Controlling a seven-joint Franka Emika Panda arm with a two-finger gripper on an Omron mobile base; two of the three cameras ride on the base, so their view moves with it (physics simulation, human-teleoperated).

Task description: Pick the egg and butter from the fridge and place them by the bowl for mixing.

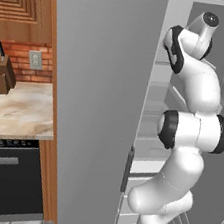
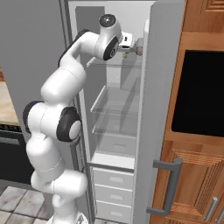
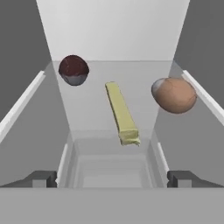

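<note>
Facing butter point(image 3: 122, 114) mid-shelf, egg point(image 3: 174, 95) near right wall; pincer point(image 3: 112, 178) wide.

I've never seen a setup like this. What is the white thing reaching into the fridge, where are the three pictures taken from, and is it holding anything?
The white thing is a robot arm on a driving base. Two pictures come from cameras on that base, behind the arm to its left and right; they show it reaching into the open fridge at an upper glass shelf. The third comes from a camera on the hand, looking along the gripper, whose two dark tips stand far apart at the bottom: it is open and holds nothing. Ahead on the shelf lie the butter in the middle, the egg to its right, and a dark red round thing to its left, all apart from each other.
</note>
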